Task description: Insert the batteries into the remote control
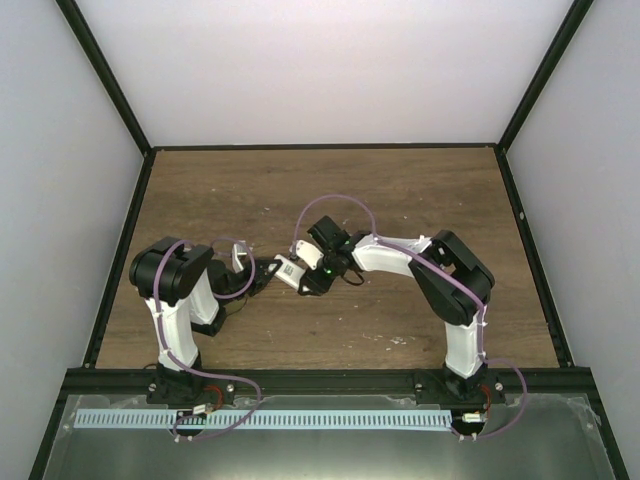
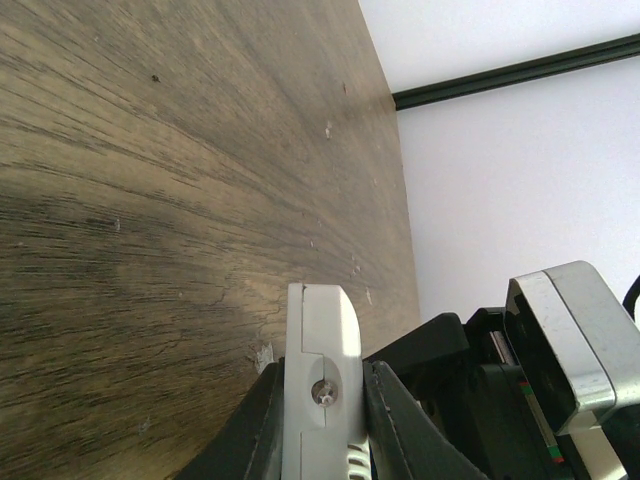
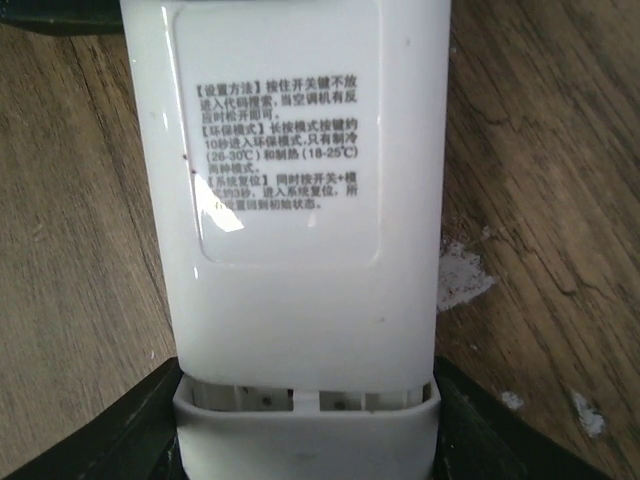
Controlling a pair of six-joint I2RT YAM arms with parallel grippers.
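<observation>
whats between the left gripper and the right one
The remote, spanning from the left gripper to the right gripper in the top view; each wrist view shows it between that gripper's fingers.

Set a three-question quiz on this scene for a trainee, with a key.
1. True or false: the left gripper is open and holds nothing.
2. Which side of the remote control faces the right wrist camera? A: buttons and display. B: the back, with a printed label. C: a thin side edge.
3. How many blue batteries show in any view?
Key: 1 false, it is shut on the remote control. 2 B. 3 none.
</observation>
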